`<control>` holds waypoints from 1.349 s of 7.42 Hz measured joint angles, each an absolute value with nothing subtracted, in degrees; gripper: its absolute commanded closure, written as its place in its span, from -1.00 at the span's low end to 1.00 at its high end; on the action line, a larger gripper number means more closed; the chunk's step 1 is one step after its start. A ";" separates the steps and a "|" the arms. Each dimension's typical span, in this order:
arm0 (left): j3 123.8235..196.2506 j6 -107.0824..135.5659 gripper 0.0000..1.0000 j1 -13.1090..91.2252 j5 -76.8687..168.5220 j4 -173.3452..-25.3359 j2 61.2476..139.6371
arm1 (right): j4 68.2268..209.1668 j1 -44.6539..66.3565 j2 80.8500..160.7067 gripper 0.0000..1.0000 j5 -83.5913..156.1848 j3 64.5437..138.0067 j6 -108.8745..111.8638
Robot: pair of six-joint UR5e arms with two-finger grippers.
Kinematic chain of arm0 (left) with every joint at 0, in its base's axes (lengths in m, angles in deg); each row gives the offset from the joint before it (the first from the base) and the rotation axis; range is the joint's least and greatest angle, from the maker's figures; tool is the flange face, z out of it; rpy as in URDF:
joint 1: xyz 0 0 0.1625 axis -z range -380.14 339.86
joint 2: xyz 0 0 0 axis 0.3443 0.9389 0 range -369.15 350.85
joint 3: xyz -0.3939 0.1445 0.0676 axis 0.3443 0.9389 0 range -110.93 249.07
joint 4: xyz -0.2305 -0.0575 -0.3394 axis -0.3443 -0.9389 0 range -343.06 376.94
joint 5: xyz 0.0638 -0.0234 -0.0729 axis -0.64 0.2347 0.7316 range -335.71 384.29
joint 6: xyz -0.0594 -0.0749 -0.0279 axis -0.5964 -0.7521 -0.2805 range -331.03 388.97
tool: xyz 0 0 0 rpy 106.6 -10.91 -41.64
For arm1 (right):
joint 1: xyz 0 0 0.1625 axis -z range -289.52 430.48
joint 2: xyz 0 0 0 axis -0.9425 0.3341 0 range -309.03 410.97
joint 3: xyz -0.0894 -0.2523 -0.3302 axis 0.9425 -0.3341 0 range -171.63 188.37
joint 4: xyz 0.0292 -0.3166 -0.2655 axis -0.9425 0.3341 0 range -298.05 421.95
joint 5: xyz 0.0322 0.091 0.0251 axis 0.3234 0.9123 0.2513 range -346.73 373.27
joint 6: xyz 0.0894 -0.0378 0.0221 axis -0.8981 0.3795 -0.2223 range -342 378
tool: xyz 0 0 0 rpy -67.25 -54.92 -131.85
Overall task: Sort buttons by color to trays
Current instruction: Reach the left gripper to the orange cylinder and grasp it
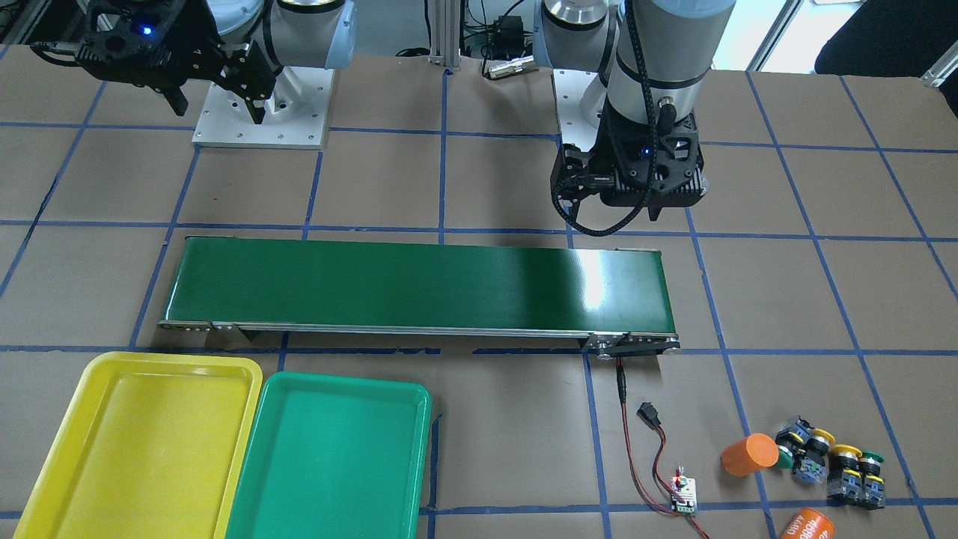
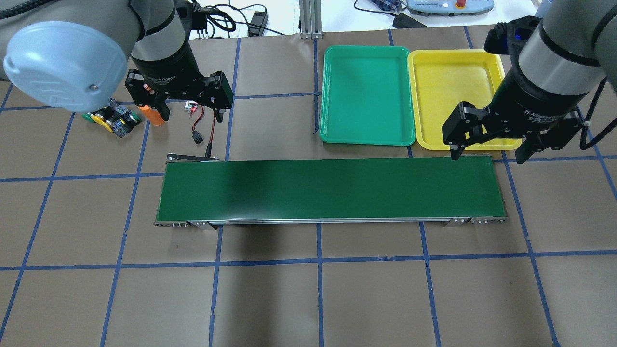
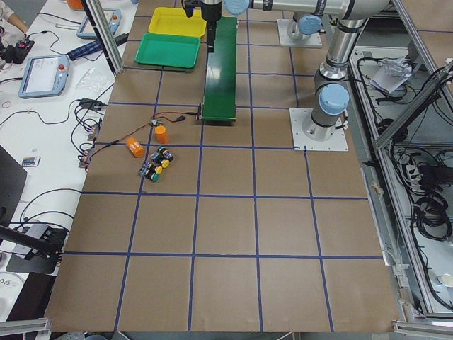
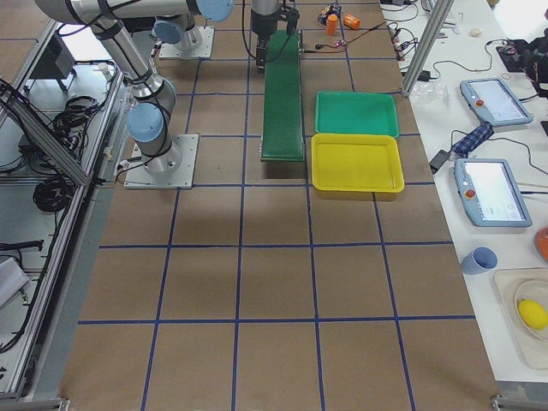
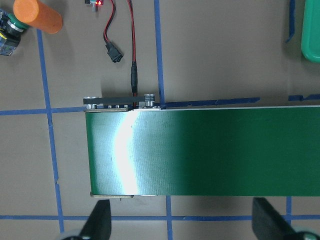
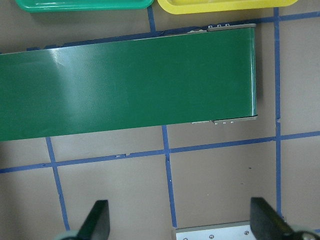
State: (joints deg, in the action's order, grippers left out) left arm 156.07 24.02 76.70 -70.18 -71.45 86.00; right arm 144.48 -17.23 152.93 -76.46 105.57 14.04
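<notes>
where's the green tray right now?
Overhead view: the green tray lies right of centre, just beyond the conveyor belt, with the yellow tray beside it on its right.

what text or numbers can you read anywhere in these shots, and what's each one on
"4680": on the lying orange cylinder at the front view's bottom edge; the word beside it is too blurred to read.
"Adaptive Gripper": on the collar above the left gripper, overhead view.
"2F Adaptive Gripper": on the collar above the right gripper, overhead view.
Handheld control pendants on the side bench: any text is too small to read.
</notes>
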 measured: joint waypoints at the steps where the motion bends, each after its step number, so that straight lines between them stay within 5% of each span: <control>1: 155.29 24.04 -1.00 76.60 -69.64 -71.52 86.74 | 144.48 -17.23 152.95 -1.00 -76.46 105.57 14.04; 10: 132.46 58.53 -1.00 56.44 -66.47 -59.63 120.40 | 144.48 -17.32 153.01 -1.00 -76.46 105.62 14.04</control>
State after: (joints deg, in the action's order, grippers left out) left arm 132.46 58.53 56.44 -66.47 -59.63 120.40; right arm 144.48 -17.32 153.01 -76.46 105.62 14.04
